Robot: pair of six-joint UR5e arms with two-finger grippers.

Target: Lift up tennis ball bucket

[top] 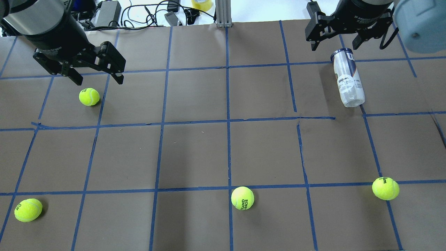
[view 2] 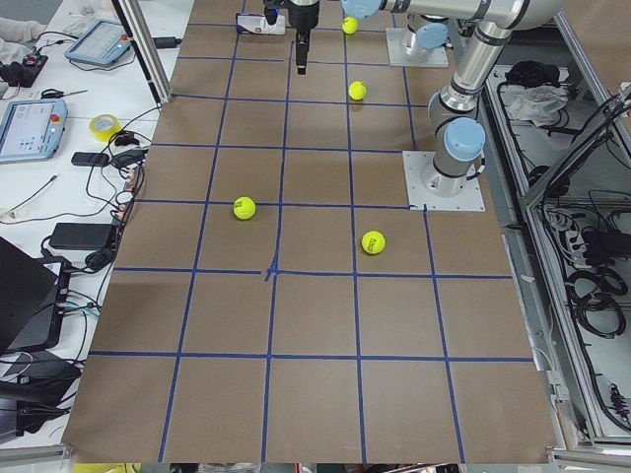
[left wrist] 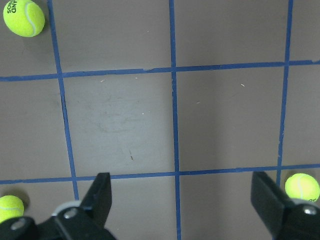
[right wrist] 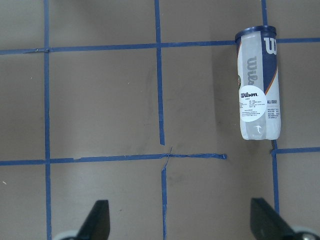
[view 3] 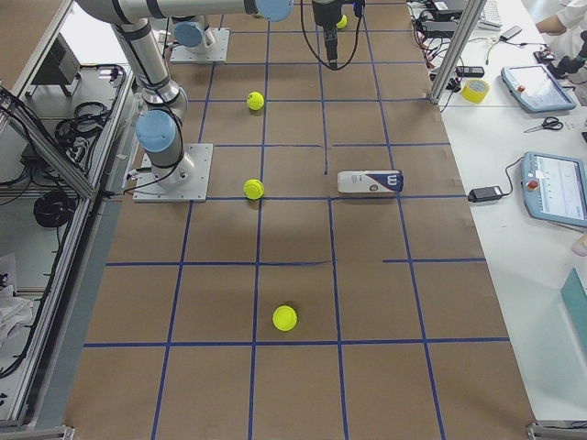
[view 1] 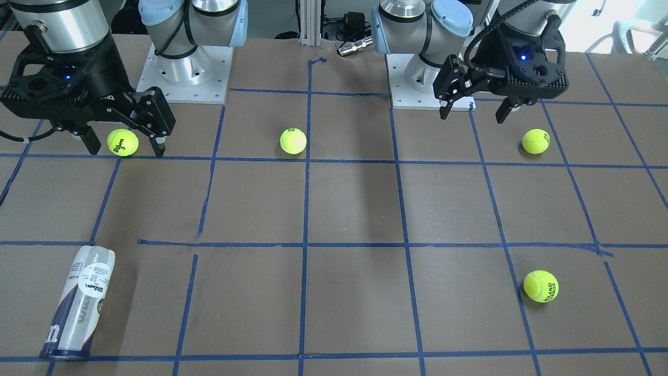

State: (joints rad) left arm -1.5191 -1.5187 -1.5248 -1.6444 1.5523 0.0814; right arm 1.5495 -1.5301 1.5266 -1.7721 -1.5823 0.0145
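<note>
The tennis ball bucket [top: 347, 78] is a clear tube with a white and navy Wilson label. It lies on its side at the table's far right, with its dark blue rim pointing away from the robot. It also shows in the front view [view 1: 78, 308], the right wrist view [right wrist: 258, 90] and the exterior right view [view 3: 370, 181]. My right gripper [top: 334, 47] is open and empty, high above the table; in its wrist view [right wrist: 180, 222] the bucket lies ahead and to the right. My left gripper [top: 99, 81] [view 1: 474, 116] is open and empty, high over the left side.
Several yellow-green tennis balls lie loose on the brown, blue-taped table: one below the left gripper [top: 89, 96], one near left [top: 28, 210], one near centre [top: 242, 198], one near right [top: 385, 188]. Cables and a metal post [top: 223, 14] stand beyond the far edge.
</note>
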